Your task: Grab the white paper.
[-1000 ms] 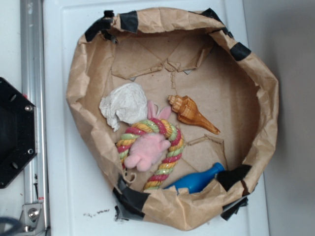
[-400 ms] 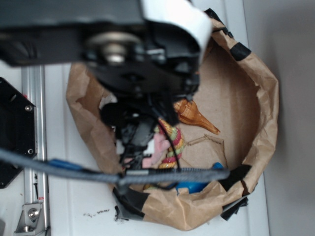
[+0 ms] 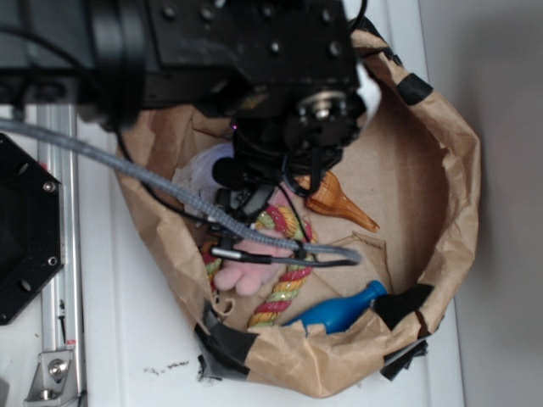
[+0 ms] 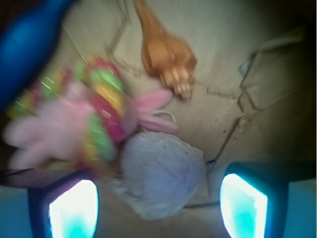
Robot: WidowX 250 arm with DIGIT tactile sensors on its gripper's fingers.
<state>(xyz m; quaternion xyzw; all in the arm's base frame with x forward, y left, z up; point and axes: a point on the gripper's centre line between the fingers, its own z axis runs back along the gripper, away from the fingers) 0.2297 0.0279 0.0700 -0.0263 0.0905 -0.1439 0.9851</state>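
I see a white worktop [image 3: 140, 339] carrying 1 brown paper bag [image 3: 450, 212], its rim rolled down and patched with black tape. A silver rail [image 3: 59, 212] and a black hexagonal plate [image 3: 25, 229] sit along the worktop's left edge.

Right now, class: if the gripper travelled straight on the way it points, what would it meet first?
Most likely the white paper, which lies between the gripper's open fingers in the wrist view. The pink plush bunny sits off to one side. The blur leaves depth unclear.
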